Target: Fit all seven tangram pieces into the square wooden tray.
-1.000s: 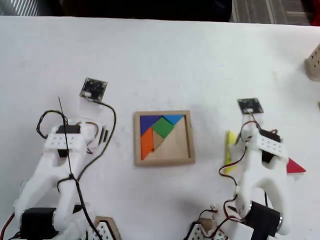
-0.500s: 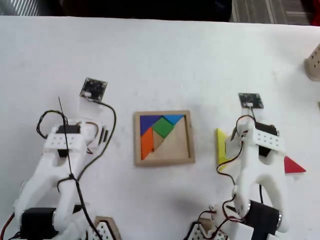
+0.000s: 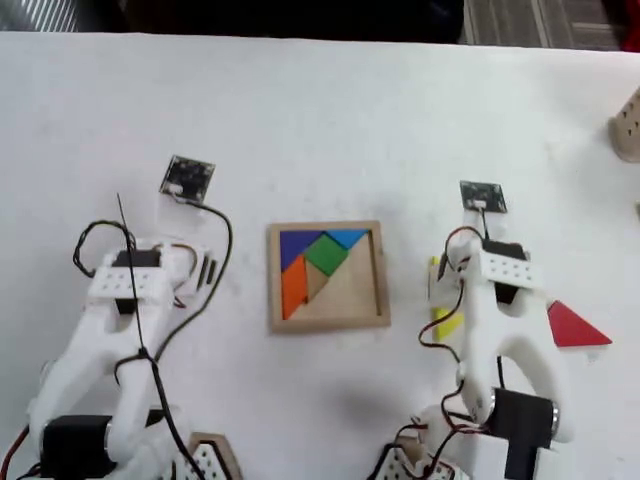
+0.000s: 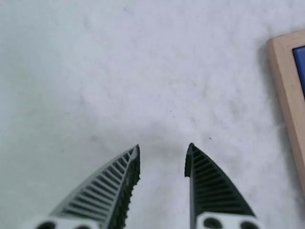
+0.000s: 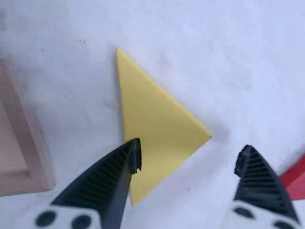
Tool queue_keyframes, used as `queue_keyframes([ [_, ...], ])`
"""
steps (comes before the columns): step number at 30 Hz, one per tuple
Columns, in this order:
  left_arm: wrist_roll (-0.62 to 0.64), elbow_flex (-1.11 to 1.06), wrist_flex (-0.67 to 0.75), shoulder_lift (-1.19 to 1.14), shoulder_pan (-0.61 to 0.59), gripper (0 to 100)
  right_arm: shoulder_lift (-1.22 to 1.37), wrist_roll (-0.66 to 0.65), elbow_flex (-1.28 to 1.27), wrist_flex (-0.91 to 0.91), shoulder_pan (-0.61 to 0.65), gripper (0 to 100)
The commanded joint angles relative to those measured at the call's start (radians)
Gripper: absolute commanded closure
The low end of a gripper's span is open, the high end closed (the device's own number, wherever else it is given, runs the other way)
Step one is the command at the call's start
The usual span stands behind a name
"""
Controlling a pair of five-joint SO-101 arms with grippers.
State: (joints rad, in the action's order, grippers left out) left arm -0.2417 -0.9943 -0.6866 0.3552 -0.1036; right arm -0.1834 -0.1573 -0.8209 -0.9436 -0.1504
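The square wooden tray (image 3: 328, 322) sits in the middle of the white table (image 3: 320, 120), between the two arms. Its far left part holds a blue piece (image 3: 293, 246), a green piece (image 3: 325, 254), a light blue piece (image 3: 348, 238), an orange piece (image 3: 294, 285) and a brownish piece (image 3: 316, 282), all lying flat and packed against each other; the tray's near and right floor is bare wood. The left gripper (image 4: 163, 160) hangs over bare table just left of the tray, whose wooden rim shows at the edge of the left wrist view; its jaws are apart with nothing between them. The right gripper (image 5: 190, 155) is over the yellow triangle (image 5: 152, 129), which lies flat on the table to the right of the tray and apart from it. Its jaws are spread wide: one finger overlaps the triangle's edge on the tray side, the other stands past the triangle's corner on the side of the red triangle (image 3: 573, 327). Whether either finger touches the yellow piece cannot be told. The red triangle lies flat further right, near the right arm. A wooden block (image 3: 627, 125) stands at the table's far right edge.
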Motion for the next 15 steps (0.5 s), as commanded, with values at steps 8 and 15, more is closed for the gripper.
queue_keyframes([
  [8, -0.009, 0.005, 0.017, 0.036, -0.005, 83, 0.252, 0.009, 0.269, -0.154, -0.004, 71.9],
  [15, -0.009, 0.005, 0.015, 0.036, -0.005, 83, 0.383, 0.009, 0.408, -0.234, 0.018, 78.0],
])
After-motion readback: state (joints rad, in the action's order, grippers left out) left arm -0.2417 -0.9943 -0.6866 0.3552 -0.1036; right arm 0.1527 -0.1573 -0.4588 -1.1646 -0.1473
